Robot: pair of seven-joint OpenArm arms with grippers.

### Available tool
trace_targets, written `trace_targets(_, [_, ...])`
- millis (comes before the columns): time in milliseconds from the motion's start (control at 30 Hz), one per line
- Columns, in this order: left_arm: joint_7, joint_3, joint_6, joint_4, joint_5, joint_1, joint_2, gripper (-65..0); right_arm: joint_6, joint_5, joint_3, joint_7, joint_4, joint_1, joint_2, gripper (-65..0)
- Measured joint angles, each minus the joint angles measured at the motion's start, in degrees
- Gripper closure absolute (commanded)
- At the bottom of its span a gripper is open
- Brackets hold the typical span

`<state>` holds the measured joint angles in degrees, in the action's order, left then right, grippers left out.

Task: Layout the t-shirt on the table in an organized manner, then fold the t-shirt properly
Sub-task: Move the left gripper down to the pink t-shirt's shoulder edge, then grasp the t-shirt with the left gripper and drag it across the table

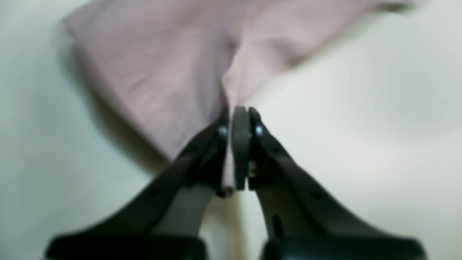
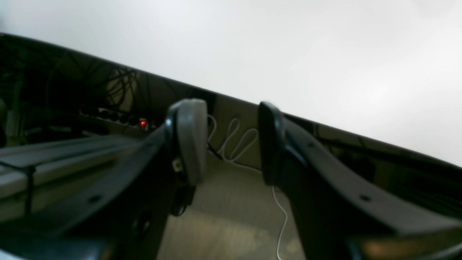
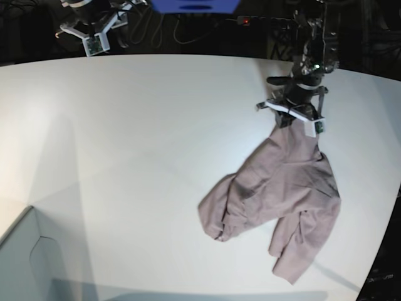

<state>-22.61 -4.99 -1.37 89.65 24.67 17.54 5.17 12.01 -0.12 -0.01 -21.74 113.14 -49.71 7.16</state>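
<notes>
My left claw (image 1: pixel 240 144) is squeezed tight on a pinch of the mauve t-shirt (image 3: pixel 276 200). My right claw (image 2: pixel 229 141) has its jaws apart and holds nothing, off past the table (image 3: pixel 125 138) edge. I cannot read any writing. The shirt lies crumpled on the white table, stretching from my left claw toward the near edge.

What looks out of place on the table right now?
The t-shirt is bunched and creased on the table instead of spread flat, one end pinched in the left pincer. The right pincer is open and empty.
</notes>
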Motion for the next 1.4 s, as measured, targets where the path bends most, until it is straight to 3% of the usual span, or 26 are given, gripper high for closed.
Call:
trace_targets(133, [0.5, 10.2, 0.4, 12.1, -0.1, 1.3, -0.5, -0.2, 0.2, 0.0, 2.0, -4.6, -0.2, 1.8, 0.0, -24.0])
trace_targets(267, [-0.2, 21.3, 1.1, 16.5, 0.1, 0.1, -0.5, -0.2, 0.2, 0.1, 5.8, -5.6, -0.2, 3.1, 0.0, -24.0])
trace_targets(533, [0.1, 37.4, 0.7, 12.2, -3.2, -8.0, -0.1, -0.2, 0.2, 0.1, 13.8, -6.4, -0.2, 3.5, -0.2, -24.0])
trace_targets(733, [-0.3, 47.8, 1.1, 4.6, -4.0, -18.3, -0.7, -0.7, 0.2, 0.2, 14.8, -6.5, -0.2, 3.5, -0.2, -24.0])
trace_targets(800, [-0.1, 49.7, 0.5, 3.8, -4.2, -20.9, -0.3, -4.2, 0.2, 0.1, 14.8, -6.6, -0.2, 3.5, -0.2, -24.0])
trace_targets(900, [0.1, 52.6, 0.5, 3.9, -4.2, -22.7, -0.2, -20.2, 0.2, 0.2, 14.8, -6.5, -0.2, 3.5, -0.2, -24.0])
trace_targets(1000, [-0.5, 53.8, 1.1, 4.2, -3.8, -22.3, -0.1, -38.6, 0.2, 0.2, 14.9, -6.4, -0.2, 3.5, -0.2, -24.0])
trace_targets(1067, [-0.3, 53.9, 1.1, 4.3, -3.8, -22.2, -0.1, -43.2, 0.2, 0.2, 14.8, -6.8, -0.2, 4.0, -0.2, -24.0])
trace_targets(1167, [0.1, 52.8, 1.1, 5.4, -3.9, -22.2, 0.7, -43.5, 0.2, 0.2, 14.6, -6.1, -0.2, 4.5, -0.2, -24.0])
trace_targets(1233, [0.1, 50.0, 1.9, 7.5, -3.6, -21.8, 3.6, -43.5, 0.2, 0.2, 14.4, -6.7, -0.2, 4.8, -0.2, -24.0])
trace_targets(1400, [0.6, 28.0, 0.9, 10.8, -4.0, -14.5, 9.8, -43.5, 0.2, 0.4, 14.4, -6.2, -0.2, 6.4, -0.2, -24.0])
